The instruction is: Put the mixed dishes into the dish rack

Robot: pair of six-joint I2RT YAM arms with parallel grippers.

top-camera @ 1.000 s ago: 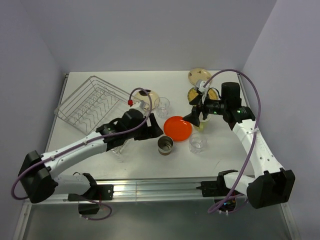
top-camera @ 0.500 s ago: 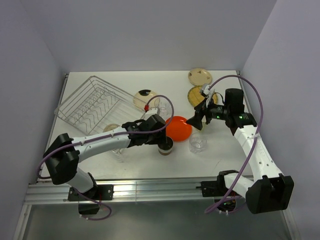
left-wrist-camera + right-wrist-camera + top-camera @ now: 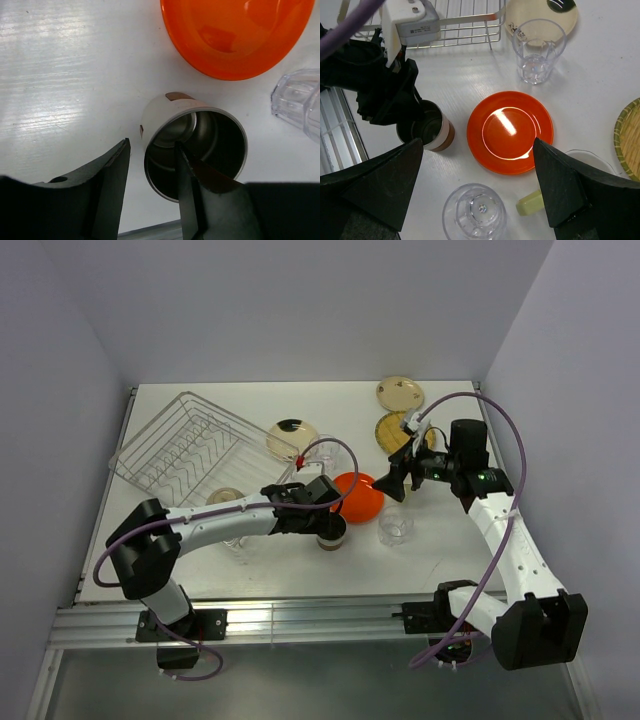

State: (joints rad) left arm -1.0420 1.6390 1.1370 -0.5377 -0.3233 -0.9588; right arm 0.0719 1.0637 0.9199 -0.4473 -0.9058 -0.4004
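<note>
The cup (image 3: pixel 333 533) stands upright on the table, just beside the orange plate (image 3: pixel 362 495) at its near-left edge. From above, your left gripper (image 3: pixel 325 522) now sits right on top of it. A second ago that arm was already nearly over the cup, and it has since mainly come down. The rack (image 3: pixel 150 455) lies well off to the far left of the orange plate, and a round beige dish shows in it. Your right gripper (image 3: pixel 395 478) hangs over the orange plate's far-right side and has shifted only a little.

In the left wrist view the fingers straddle the cup's wall, one down inside the bowl and the other outside. The jaws have been closing and are about half shut. A strip of table still shows between the outer finger and the wall, so I judge the cup is not pinched yet. The orange plate's rim lies just beyond the cup, and a glass (image 3: pixel 300 100) stands off to one side.

In the right wrist view the right fingers are spread as wide as they go and carry nothing. The orange plate lies directly below them, with the cup just left of it under the other arm.

You are at the grasp on the cup. Finish closing before lifting towards the rack, and watch that the thin wall does not slip.
</note>
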